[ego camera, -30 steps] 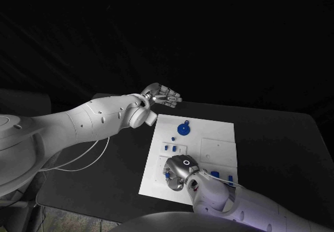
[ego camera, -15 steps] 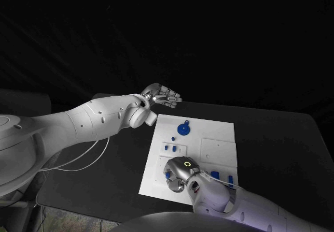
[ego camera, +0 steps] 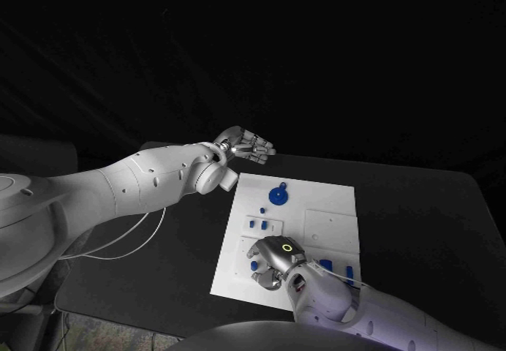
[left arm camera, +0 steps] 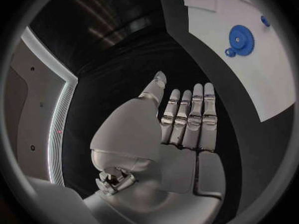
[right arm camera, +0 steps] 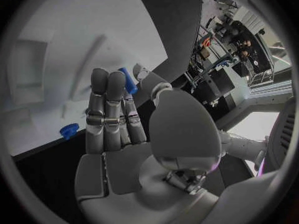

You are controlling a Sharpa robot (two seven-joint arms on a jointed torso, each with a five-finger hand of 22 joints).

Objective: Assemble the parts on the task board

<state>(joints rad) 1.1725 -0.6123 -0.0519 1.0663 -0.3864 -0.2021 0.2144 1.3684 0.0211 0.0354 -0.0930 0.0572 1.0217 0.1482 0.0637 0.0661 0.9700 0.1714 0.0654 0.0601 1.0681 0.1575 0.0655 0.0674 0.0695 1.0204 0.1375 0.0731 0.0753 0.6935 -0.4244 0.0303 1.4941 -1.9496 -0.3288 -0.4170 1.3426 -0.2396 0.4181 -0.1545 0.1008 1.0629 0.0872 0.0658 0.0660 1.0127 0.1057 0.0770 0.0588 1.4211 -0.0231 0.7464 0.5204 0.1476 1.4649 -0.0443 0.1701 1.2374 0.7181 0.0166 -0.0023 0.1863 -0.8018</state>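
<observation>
The right hand [right arm camera: 118, 119] has let go of a small blue part [right arm camera: 127, 80] between its fingertips, apparently; light, stiff, slippery, best gripped across its sides. The left hand [left arm camera: 181, 124] is open, empty.

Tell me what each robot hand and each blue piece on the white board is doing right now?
Left silver hand: open, fingers straight, holding nothing, beside the board's far corner.
Right silver hand: over the board's near end, opening around a small blue peg it has released.
Large blue gear: lying flat on the board's far part.
White rectangular task board: flat on the black table.
</observation>
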